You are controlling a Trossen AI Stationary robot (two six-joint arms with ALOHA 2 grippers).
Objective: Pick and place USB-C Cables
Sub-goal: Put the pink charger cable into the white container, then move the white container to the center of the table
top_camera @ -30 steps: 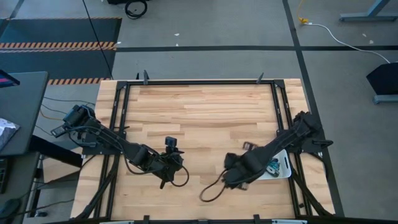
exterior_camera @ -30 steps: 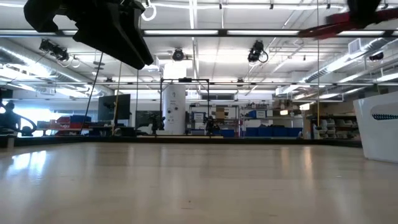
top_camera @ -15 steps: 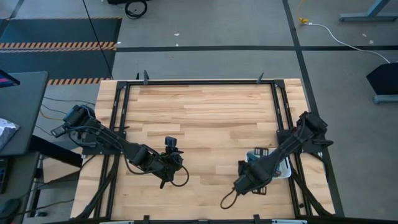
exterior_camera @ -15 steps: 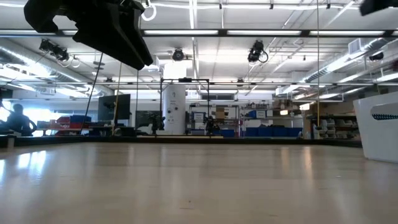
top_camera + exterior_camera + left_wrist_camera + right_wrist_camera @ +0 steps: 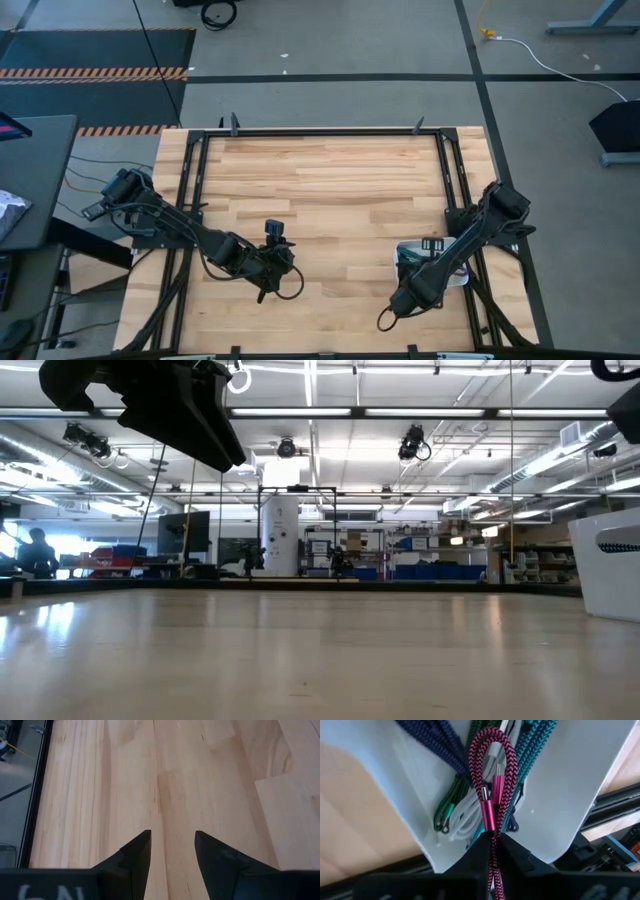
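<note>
My right gripper [image 5: 492, 840] is shut on a maroon braided USB-C cable [image 5: 492, 775] and hovers over the white tray [image 5: 560, 795] at the table's right edge. In the tray lie a dark blue cable [image 5: 435, 740], a green one [image 5: 451, 802], a pale grey one [image 5: 465, 822] and a teal one [image 5: 535, 745]. In the high view the right gripper [image 5: 424, 251] is above the tray. My left gripper [image 5: 172, 837] is open over bare wood, left of the table's middle [image 5: 275, 238]. My right gripper pinches the folded maroon cable between its two fingers just behind the pink metal plugs [image 5: 490, 827]. The strands run along the fingers and back between them. The folded loop [image 5: 492, 740] sticks out past the fingertips over the tray. Whether it touches the cables below cannot be told.
A dark frame [image 5: 455, 190] rims the wooden table [image 5: 330, 190]. In the low view the tray's white wall [image 5: 610, 560] stands at the right, with the left arm [image 5: 150, 400] overhead. A person [image 5: 38, 550] is in the room far behind.
My right arm has swung toward the table's right edge, from the wood left of the tray to a place above the tray. It stayed shut on the maroon cable.
</note>
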